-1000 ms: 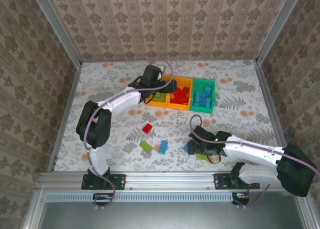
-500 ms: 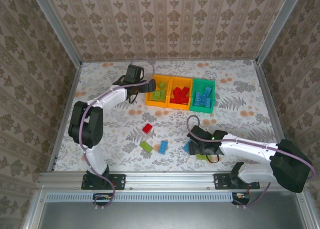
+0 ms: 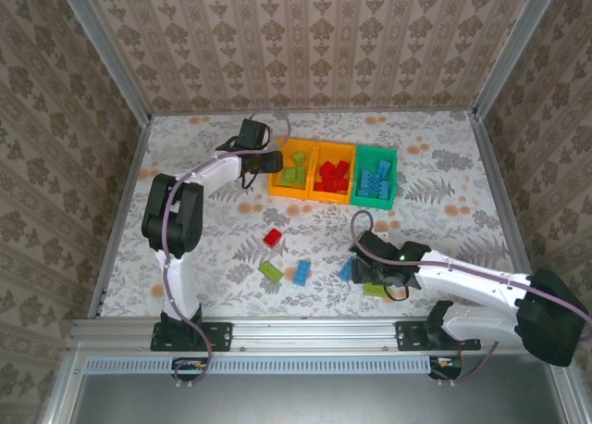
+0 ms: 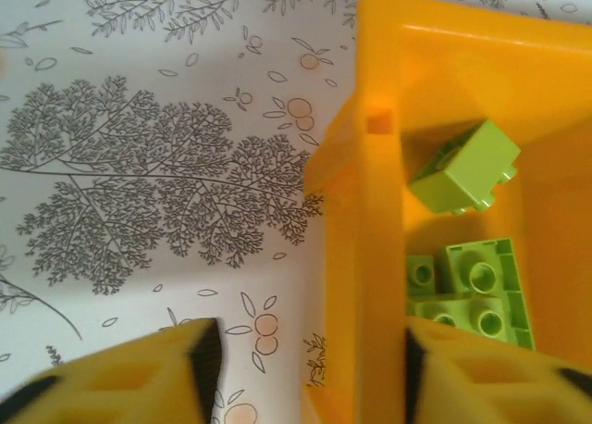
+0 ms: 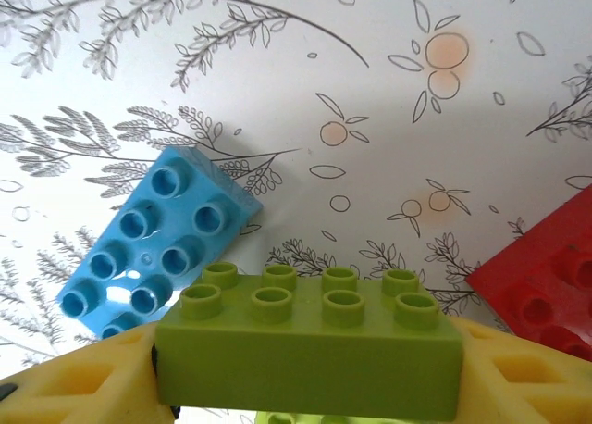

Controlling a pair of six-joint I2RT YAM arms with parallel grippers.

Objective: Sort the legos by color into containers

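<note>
Bright, even, diffuse light from above leaves only soft, faint shadows on the desk (image 3: 481, 220), while up close the yellow jaws smear out of focus in the left wrist view, the lime brick (image 5: 310, 355) reads sharp, and small glints dot the blue brick (image 5: 153, 243).
</note>
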